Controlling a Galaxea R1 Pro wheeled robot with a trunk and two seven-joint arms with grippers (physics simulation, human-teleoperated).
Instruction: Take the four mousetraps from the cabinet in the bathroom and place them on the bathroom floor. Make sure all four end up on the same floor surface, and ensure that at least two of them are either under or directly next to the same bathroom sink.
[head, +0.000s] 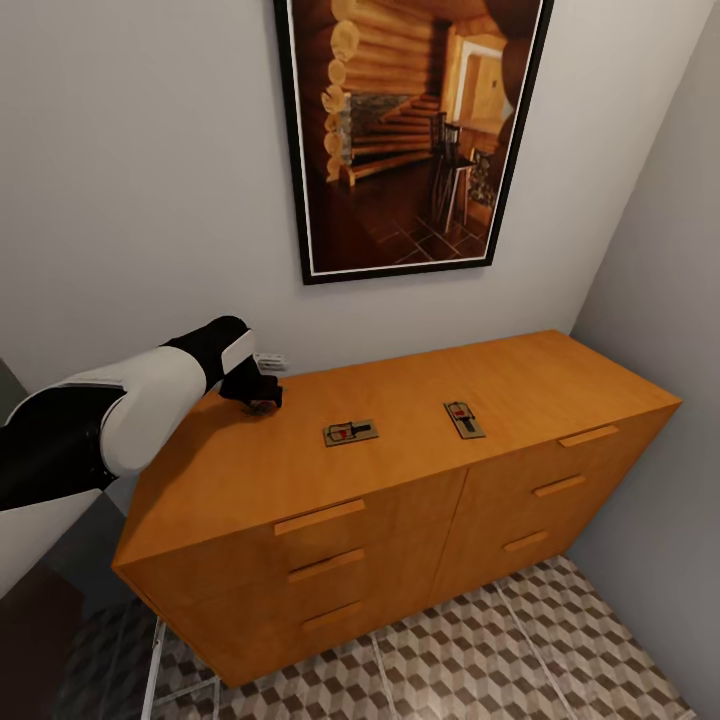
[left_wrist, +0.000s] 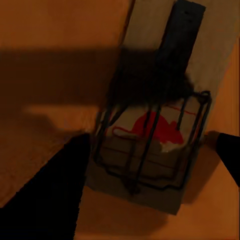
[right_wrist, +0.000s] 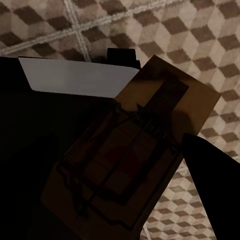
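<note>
The left gripper (head: 262, 395) is sitting low over the left rear part of the cabinet (head: 400, 470) top. In the left wrist view, its dark fingers (left_wrist: 45, 195) are flanking a mousetrap (left_wrist: 155, 125) lying flat on the orange wood; the jaws are standing apart on either side of the board, and contact cannot be confirmed.

Two further traps are lying on the cabinet top: a middle trap (head: 350, 432) and a right trap (head: 464, 419), set apart from each other.

In the right wrist view, the right gripper (right_wrist: 150, 150) is holding a fourth trap (right_wrist: 135, 160) between its dark fingers (right_wrist: 210, 175), above the cube-patterned floor (right_wrist: 200, 40).

A framed picture (head: 410, 130) is hanging on the wall above the cabinet. The same patterned tiles are showing in front of the drawers.
</note>
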